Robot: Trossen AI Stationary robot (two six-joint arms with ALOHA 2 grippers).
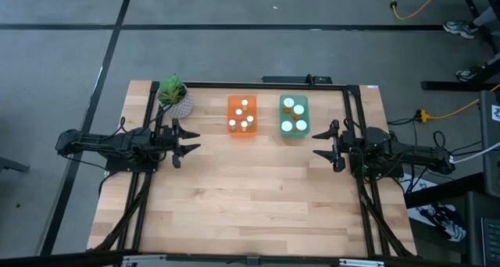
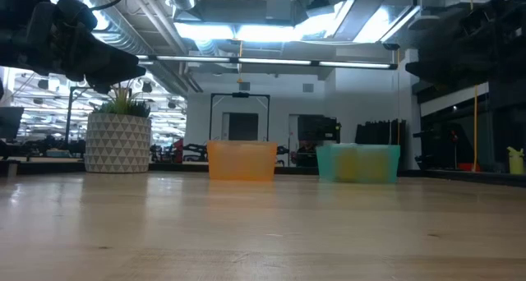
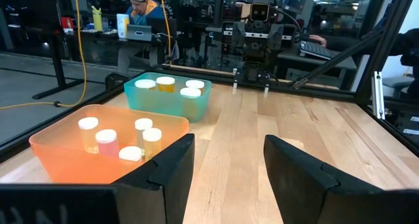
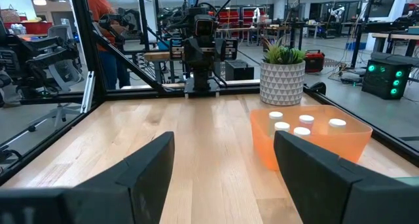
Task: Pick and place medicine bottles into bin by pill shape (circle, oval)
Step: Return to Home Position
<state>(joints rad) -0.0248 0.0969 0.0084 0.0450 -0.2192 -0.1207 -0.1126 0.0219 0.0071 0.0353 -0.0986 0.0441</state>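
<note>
Several small white-capped bottles [image 1: 243, 115] stand inside the orange bin [image 1: 232, 131] at the table's far middle; they also show in the left wrist view [image 3: 107, 142]. The larger bottles with amber sides [image 1: 294, 115] stand inside the green bin [image 1: 283, 117], also seen in the left wrist view [image 3: 165, 84]. My left gripper [image 1: 190, 141] is open and empty at the table's left, left of the orange bin. My right gripper [image 1: 320, 144] is open and empty at the right, near the green bin.
A potted plant in a white patterned pot [image 1: 176, 97] stands at the far left corner, close behind my left gripper. A black frame rail [image 1: 258, 85] runs along the far edge. Bare wooden tabletop [image 1: 250, 197] fills the middle and near side. People show in the room beyond.
</note>
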